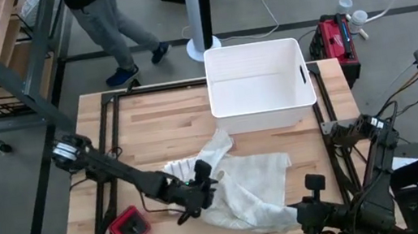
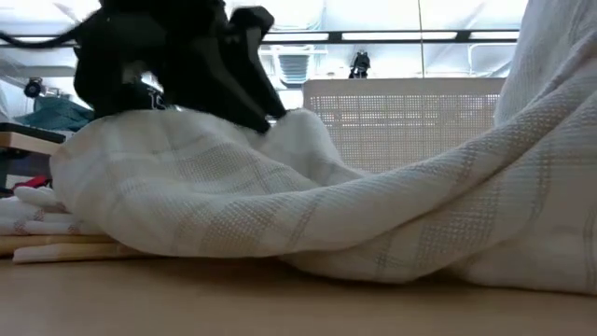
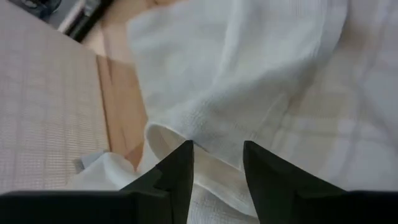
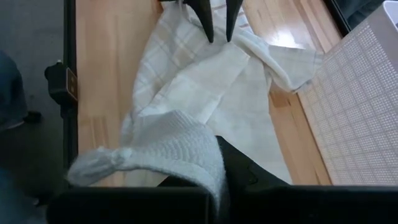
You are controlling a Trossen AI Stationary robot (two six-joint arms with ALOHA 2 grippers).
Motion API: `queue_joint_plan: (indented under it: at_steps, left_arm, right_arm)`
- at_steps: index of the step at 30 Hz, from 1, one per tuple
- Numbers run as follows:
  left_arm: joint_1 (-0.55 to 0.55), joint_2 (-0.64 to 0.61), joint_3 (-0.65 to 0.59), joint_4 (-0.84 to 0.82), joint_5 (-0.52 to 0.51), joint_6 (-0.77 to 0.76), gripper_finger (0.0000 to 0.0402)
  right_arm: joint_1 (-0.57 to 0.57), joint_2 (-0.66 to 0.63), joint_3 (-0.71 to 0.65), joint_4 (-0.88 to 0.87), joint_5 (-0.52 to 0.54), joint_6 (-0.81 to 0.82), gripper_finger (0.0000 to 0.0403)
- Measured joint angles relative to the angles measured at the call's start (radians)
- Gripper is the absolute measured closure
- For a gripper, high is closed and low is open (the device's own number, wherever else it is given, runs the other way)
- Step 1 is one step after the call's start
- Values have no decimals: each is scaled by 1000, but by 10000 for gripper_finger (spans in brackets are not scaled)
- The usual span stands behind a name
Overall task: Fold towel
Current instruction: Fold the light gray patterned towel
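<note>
A white checked towel (image 1: 243,182) lies crumpled on the wooden table's middle, its near right part lifted. My left gripper (image 1: 203,175) stands open at the towel's left side, pointing slantwise down. In the left wrist view its gripper (image 3: 217,165) has a rolled fold of the towel (image 3: 205,134) lying between the fingertips. The right wrist view shows the left gripper (image 4: 217,28) farther off, above the towel (image 4: 205,81). My right gripper (image 1: 307,206) is shut on the towel near the table's near right corner. My left gripper has its open fingers (image 3: 180,171) on either side of a towel fold; whether they touch the cloth I cannot tell. My right gripper holds a bunched-up part of the towel (image 4: 180,146) at its near right end, several layers gathered, and the cloth covers the fingers. That end is lifted clear, and the towel (image 2: 522,159) slopes down from it to the table.
A white plastic bin (image 1: 253,48) stands at the table's far edge, right of the middle. A red and black object (image 1: 130,226) lies near the left arm at the near left. A person (image 1: 111,32) walks beyond the far edge. Bare wood (image 1: 153,125) shows at the far left.
</note>
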Motion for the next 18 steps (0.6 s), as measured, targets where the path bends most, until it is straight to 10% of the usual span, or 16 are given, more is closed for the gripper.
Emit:
queue_joint_plan:
  at_steps: [18]
  left_arm:
    - [43, 53, 6, 90, 211, -72, 354]
  right_arm:
    - [-7, -5, 0, 1, -2, -14, 403]
